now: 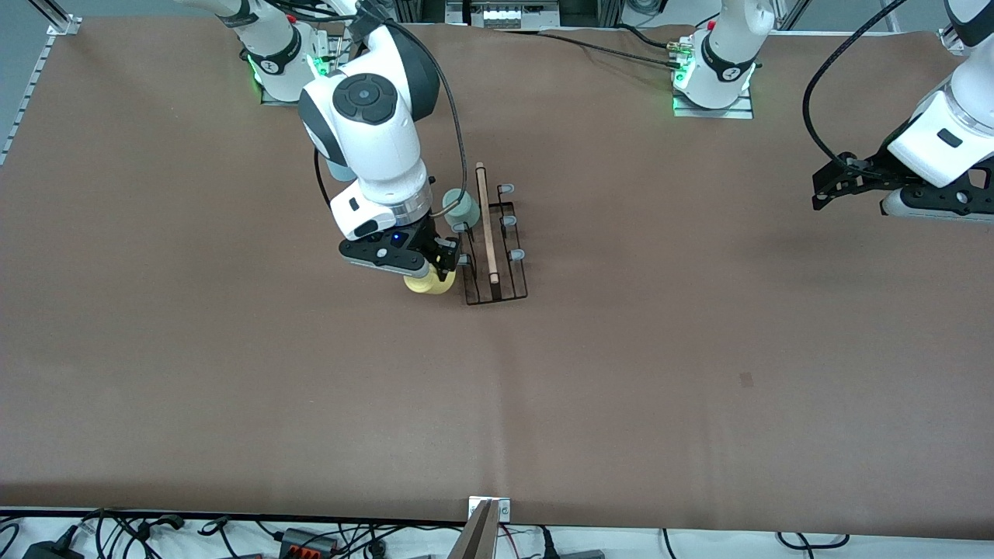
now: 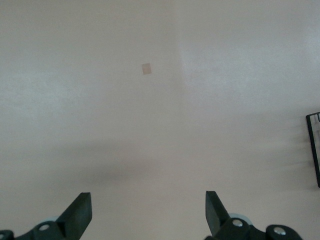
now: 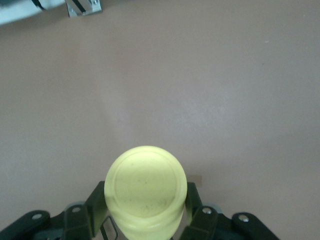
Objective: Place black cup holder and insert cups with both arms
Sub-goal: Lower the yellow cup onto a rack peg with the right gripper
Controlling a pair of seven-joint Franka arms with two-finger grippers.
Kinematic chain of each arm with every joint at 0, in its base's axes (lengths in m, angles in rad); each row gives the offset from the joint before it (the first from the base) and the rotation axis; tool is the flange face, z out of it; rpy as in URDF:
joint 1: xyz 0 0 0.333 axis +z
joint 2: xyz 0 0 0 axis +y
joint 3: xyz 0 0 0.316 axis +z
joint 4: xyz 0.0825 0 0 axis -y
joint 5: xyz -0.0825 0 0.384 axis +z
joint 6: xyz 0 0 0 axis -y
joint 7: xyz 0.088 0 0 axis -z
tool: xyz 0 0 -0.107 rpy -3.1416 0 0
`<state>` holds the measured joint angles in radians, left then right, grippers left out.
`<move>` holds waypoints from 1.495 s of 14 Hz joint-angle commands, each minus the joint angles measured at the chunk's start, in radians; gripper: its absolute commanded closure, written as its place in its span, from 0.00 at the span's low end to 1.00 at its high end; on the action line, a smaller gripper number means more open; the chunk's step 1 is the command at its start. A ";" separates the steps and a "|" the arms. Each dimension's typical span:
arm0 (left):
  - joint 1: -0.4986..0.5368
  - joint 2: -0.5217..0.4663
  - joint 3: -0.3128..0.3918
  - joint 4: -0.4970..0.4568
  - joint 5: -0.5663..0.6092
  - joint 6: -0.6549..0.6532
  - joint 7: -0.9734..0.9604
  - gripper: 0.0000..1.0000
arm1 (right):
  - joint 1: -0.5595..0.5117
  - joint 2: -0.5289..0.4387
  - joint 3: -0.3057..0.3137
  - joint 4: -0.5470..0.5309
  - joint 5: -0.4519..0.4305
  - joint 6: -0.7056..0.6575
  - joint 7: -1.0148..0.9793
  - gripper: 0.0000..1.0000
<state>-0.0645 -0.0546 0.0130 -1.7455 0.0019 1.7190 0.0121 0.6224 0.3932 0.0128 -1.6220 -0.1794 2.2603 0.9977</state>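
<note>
Beside the black cup holder [image 1: 495, 241], the yellow cup [image 1: 429, 284] is clamped by the right gripper [image 1: 435, 268] (mint cup [image 1: 461, 210] already pegged); left gripper [image 1: 835, 186] is parked aloft, fingers apart.

1. One black cup holder [image 1: 495, 252] stands on the table [image 1: 621, 373], well in from every edge.
2. One wooden rod [image 1: 487, 221] runs along the holder's top.
3. Five pale capped pegs show on the holder; any others are hidden.
4. Three cups are visible: one mint green cup [image 1: 460, 208], one yellow cup [image 3: 146, 192] and one light blue cup.
5. Two arms with two grippers: the left gripper [image 2: 147, 212] and the right gripper [image 1: 436, 264].
6. One small dark mark [image 1: 746, 379] lies on the table.
</note>
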 commanded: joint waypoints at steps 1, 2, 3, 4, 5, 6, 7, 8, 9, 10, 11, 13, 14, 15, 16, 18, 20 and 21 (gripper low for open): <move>-0.003 0.013 0.007 0.027 -0.003 -0.021 0.005 0.00 | 0.019 -0.027 0.002 -0.041 -0.098 0.070 0.119 0.84; -0.003 0.013 0.007 0.029 -0.003 -0.021 0.006 0.00 | 0.033 -0.027 0.002 -0.053 -0.135 0.091 0.157 0.84; -0.003 0.013 0.005 0.027 -0.003 -0.022 0.003 0.00 | 0.037 -0.025 0.002 -0.067 -0.165 0.114 0.195 0.84; -0.003 0.013 0.007 0.027 -0.003 -0.022 0.003 0.00 | 0.042 -0.025 0.004 -0.081 -0.193 0.131 0.232 0.84; -0.003 0.013 0.005 0.027 -0.003 -0.022 0.003 0.00 | 0.051 -0.022 0.006 -0.088 -0.215 0.139 0.258 0.84; -0.003 0.013 0.004 0.027 -0.003 -0.022 0.003 0.00 | 0.062 -0.019 0.012 -0.093 -0.235 0.137 0.283 0.84; -0.003 0.013 0.004 0.027 -0.003 -0.022 0.005 0.00 | 0.062 -0.017 0.027 -0.105 -0.264 0.137 0.314 0.84; -0.003 0.013 0.004 0.027 -0.003 -0.024 0.006 0.00 | 0.062 -0.019 0.038 -0.122 -0.299 0.139 0.347 0.84; -0.001 0.013 0.007 0.027 -0.005 -0.024 0.006 0.00 | 0.062 -0.019 0.044 -0.134 -0.328 0.139 0.378 0.84; -0.001 0.013 0.007 0.027 -0.005 -0.024 0.009 0.00 | 0.062 -0.017 0.056 -0.140 -0.351 0.139 0.407 0.84; -0.001 0.013 0.007 0.027 -0.003 -0.024 0.008 0.00 | 0.062 -0.017 0.065 -0.150 -0.363 0.139 0.420 0.84; -0.003 0.013 0.007 0.027 -0.003 -0.024 0.005 0.00 | 0.062 -0.017 0.070 -0.156 -0.373 0.139 0.421 0.84; -0.003 0.013 0.007 0.027 -0.003 -0.024 0.005 0.00 | 0.062 -0.017 0.070 -0.157 -0.373 0.137 0.421 0.84; -0.003 0.013 0.007 0.027 -0.003 -0.024 0.005 0.00 | 0.063 -0.017 0.070 -0.165 -0.374 0.139 0.423 0.84; -0.003 0.013 0.007 0.027 -0.003 -0.024 0.009 0.00 | 0.063 -0.017 0.070 -0.176 -0.385 0.139 0.423 0.84; -0.003 0.013 0.007 0.027 -0.003 -0.024 0.011 0.00 | 0.063 -0.019 0.072 -0.191 -0.393 0.139 0.423 0.84; -0.003 0.013 0.007 0.027 -0.003 -0.024 0.011 0.00 | 0.066 -0.017 0.078 -0.196 -0.394 0.139 0.424 0.83; -0.003 0.013 0.007 0.027 -0.003 -0.024 0.011 0.00 | 0.063 -0.017 0.085 -0.196 -0.394 0.139 0.433 0.83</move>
<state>-0.0642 -0.0545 0.0137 -1.7455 0.0019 1.7157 0.0121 0.6852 0.3954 0.0847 -1.7936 -0.5481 2.3895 1.3909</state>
